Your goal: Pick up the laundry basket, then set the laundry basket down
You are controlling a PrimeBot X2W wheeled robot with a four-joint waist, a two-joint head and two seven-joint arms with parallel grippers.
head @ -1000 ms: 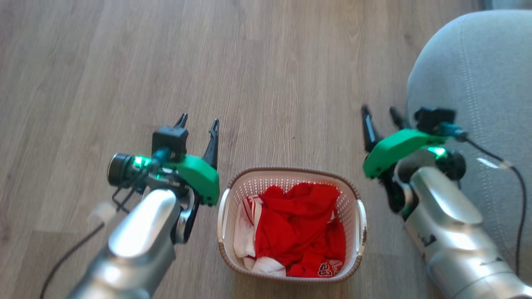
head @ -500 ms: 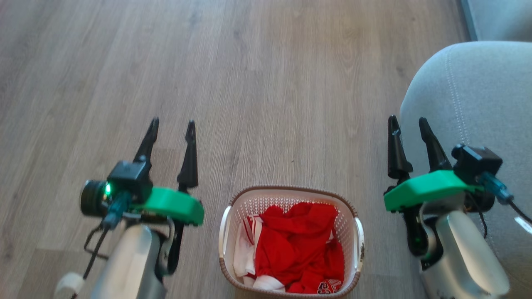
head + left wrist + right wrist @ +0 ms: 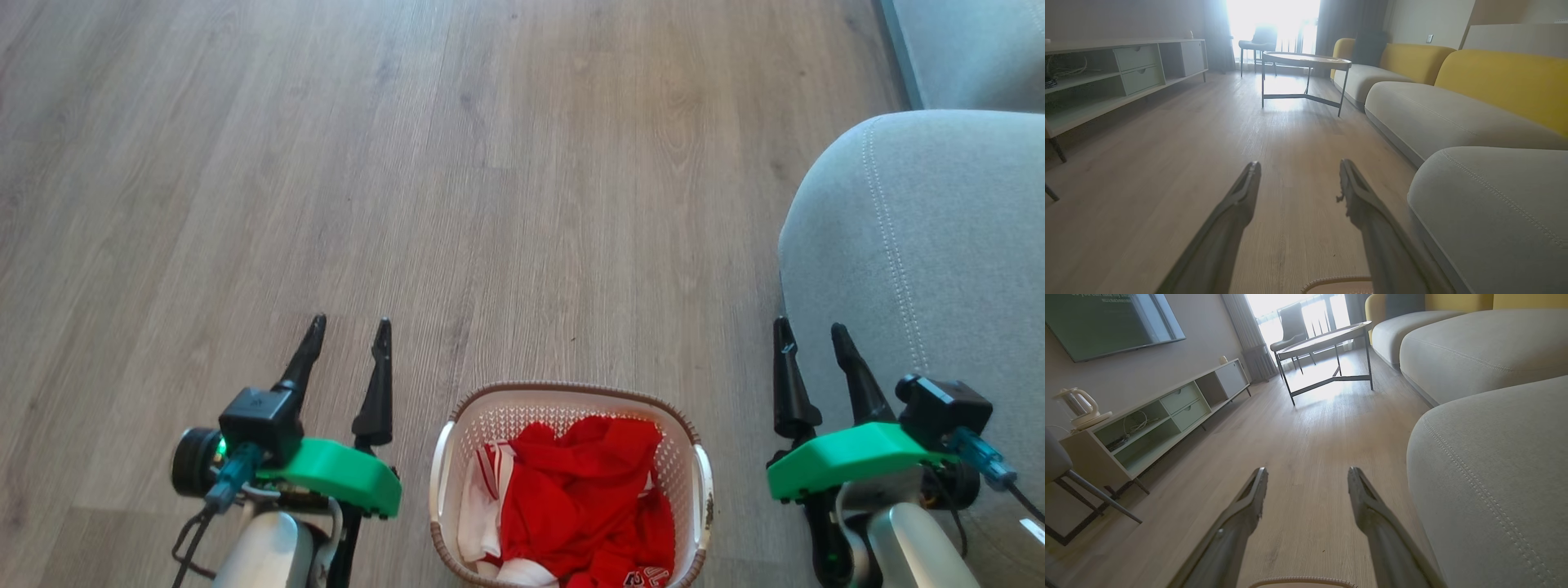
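Note:
The laundry basket [image 3: 695,490], cream-white with a brown woven-look rim and red and white clothes inside, stands on the wooden floor at the bottom centre of the head view. My left gripper [image 3: 349,328] is open to its left, fingers pointing away over the floor. On the basket's right my right gripper [image 3: 811,332] is open too, beside the grey sofa. Neither touches the basket. A strip of the basket rim [image 3: 1331,281] shows at the bottom of the left wrist view by the open left gripper [image 3: 1298,163], and the rim [image 3: 1298,581] also edges the right wrist view under the open right gripper [image 3: 1307,469].
A grey sofa cushion [image 3: 931,269] bulges close to my right arm. Farther off stand a round coffee table [image 3: 1306,61], a low media cabinet [image 3: 1106,77] along the left wall, a chair [image 3: 1294,330] by the bright window and a kettle [image 3: 1077,406] on the cabinet.
Both arms pulled back and levelled out, fingers now pointing straight ahead on either side of the basket. The head camera tilted, so the basket sits lower in the picture.

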